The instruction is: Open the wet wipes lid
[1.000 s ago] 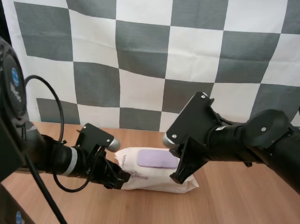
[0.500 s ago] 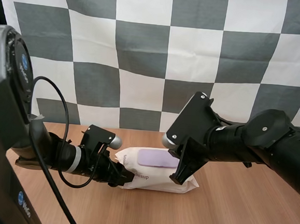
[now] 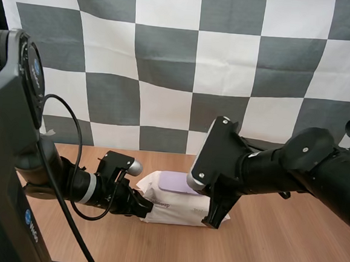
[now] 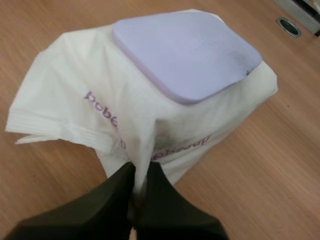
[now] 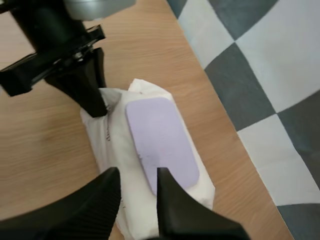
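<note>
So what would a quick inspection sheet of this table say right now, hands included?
surface: wooden table, light brown.
job's things: pack of wet wipes on the table, wrapper creased; its purple lid is shut flat on top.
clutter: nothing seen.
hands: left hand shut, pinching a fold of the wrapper at one end of the pack; right hand open, over the other end of the lid, contact unclear.
cables: a black one looped along the left arm.
surroundings: grey-and-white checkered backdrop behind the table.

wipes pack (image 3: 170,207) on table (image 3: 262,250), lid (image 3: 180,182) atop, left end effector (image 3: 145,208) at its left
</note>
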### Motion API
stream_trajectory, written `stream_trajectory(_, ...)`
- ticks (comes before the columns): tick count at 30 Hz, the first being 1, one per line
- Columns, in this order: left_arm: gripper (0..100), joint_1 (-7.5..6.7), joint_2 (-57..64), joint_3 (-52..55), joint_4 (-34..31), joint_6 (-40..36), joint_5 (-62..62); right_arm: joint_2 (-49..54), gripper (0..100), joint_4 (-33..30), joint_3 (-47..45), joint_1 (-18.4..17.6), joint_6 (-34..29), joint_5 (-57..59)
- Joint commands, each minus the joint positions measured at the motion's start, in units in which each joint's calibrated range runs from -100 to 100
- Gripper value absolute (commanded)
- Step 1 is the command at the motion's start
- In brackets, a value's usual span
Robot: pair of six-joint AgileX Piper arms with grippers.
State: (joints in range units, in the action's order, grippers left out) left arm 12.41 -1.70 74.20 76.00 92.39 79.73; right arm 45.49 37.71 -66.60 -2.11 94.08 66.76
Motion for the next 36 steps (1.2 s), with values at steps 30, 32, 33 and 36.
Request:
stream_trajectory(30, 0, -0.02, -0.01, -0.02, -4.10, 0.99, 2.06, -20.18, 51, 4.38, -0.08, -6.29, 5.92, -23.15)
stream_trajectory(32, 0, -0.02, -0.01, -0.02, -4.20, 0.99, 2.06, -20.76, 51, 2.28, -0.08, -6.29, 5.92, -23.85)
stream_trajectory(33, 0, -0.02, -0.01, -0.02, -4.20, 0.99, 2.06, -21.07, 51, 1.22, -0.08, -6.29, 5.92, -23.99)
stream_trajectory(36, 0, -0.02, -0.01, -0.02, -4.20, 0.99, 2.06, -22.13, 51, -0.47, -0.08, -6.29, 5.92, -24.77)
